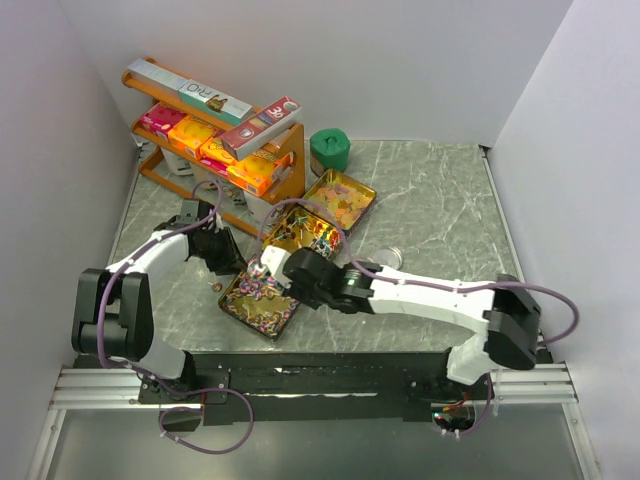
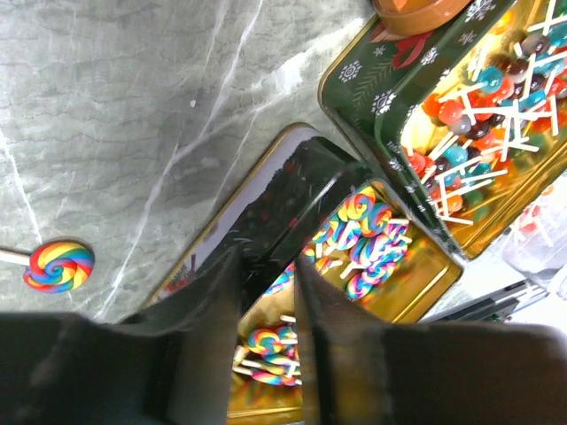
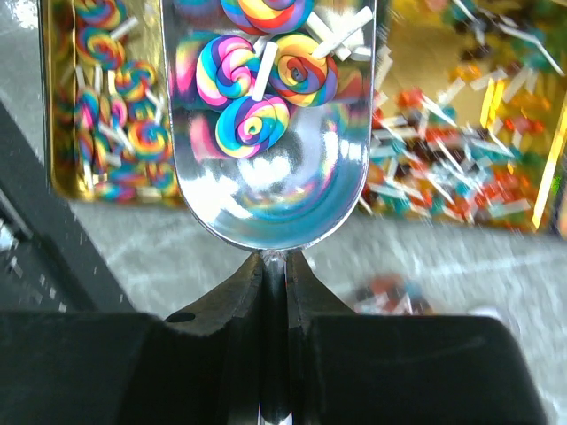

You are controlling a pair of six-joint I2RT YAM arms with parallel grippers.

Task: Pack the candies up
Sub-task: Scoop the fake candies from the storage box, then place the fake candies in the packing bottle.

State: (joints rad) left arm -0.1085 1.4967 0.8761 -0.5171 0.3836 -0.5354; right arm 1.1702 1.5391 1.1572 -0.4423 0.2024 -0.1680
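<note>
The candies here are lollipops. Rainbow swirl lollipops (image 3: 252, 80) lie in a shiny metal scoop (image 3: 275, 190), and my right gripper (image 3: 275, 266) is shut on its thin handle. The scoop hangs over the front gold tin (image 1: 236, 312), which holds more swirl lollipops (image 2: 368, 235). My left gripper (image 2: 270, 252) sits at that tin's left corner, its jaws slightly open across the tin's dark wall (image 2: 297, 177). One swirl lollipop (image 2: 58, 266) lies loose on the marble table. In the top view the two grippers, left (image 1: 222, 262) and right (image 1: 275, 268), are close together over the tin.
A green-sided tin (image 2: 372, 80) of small ball lollipops (image 2: 478, 97) stands beside the front tin, and a third tin (image 1: 372, 195) lies behind it. A green pot (image 1: 329, 150), a wooden rack of boxes (image 1: 215, 140) and a round lid (image 1: 385, 258) stand nearby.
</note>
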